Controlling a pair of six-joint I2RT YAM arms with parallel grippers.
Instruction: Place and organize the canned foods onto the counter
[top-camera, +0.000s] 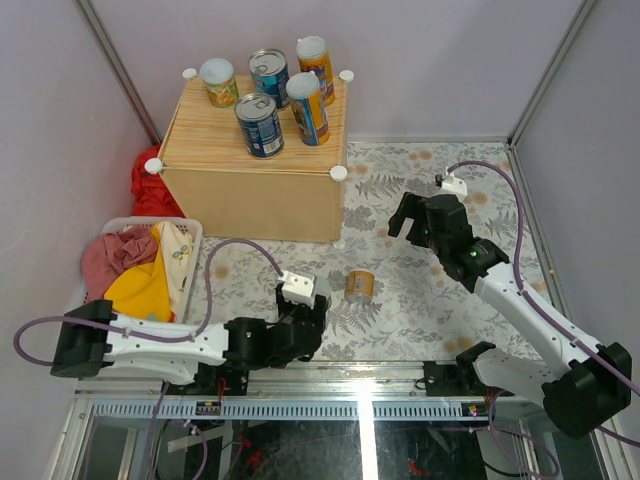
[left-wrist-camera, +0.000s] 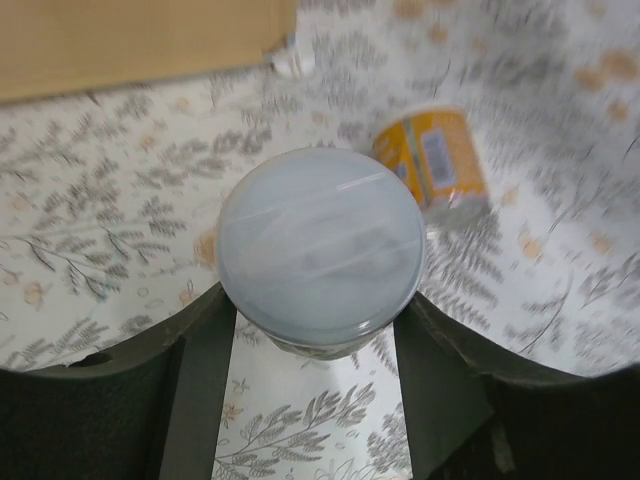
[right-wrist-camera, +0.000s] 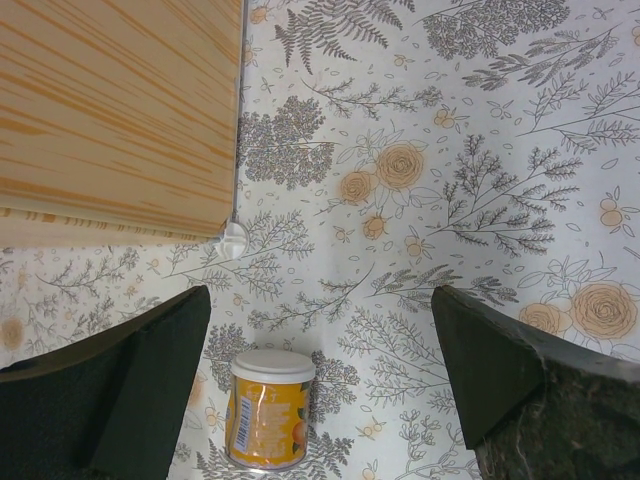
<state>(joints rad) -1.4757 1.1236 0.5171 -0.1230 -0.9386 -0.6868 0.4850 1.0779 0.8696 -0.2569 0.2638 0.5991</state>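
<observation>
Canned foods (top-camera: 259, 125), five of them, stand upright on the counter (top-camera: 200, 140) at 11 o'clock in the top view: a short green-and-yellow tin (top-camera: 219, 83), two wider blue tins (top-camera: 268, 76) and two tall orange-and-blue tins (top-camera: 309, 108). A small orange can (top-camera: 359, 285) sits off the counter on the floral tablecloth (top-camera: 430, 300), near the picture's centre, at 5 o'clock from the counter. The left gripper (top-camera: 318, 305) lies low at 8 o'clock of that can; what it holds is hidden from above. The right gripper (top-camera: 418, 222) hovers at 2 o'clock of the orange can, well apart from it. A white basket (top-camera: 192, 228) of clothes sits at 9 o'clock.

From the left wrist, a white-lidded can (left-wrist-camera: 320, 245) fills the centre, with the dark fingers (left-wrist-camera: 205, 370) closed against its sides below the lid. The orange can is at 1 o'clock, near it but apart. The counter's wooden side fills the 11 o'clock corner.

From the right wrist, the jaws stand wide with nothing gripped. The orange can shows low at 7 o'clock on the cloth. The counter's plank side fills 10 o'clock, with one white knob (right-wrist-camera: 234, 238) at its corner.
</observation>
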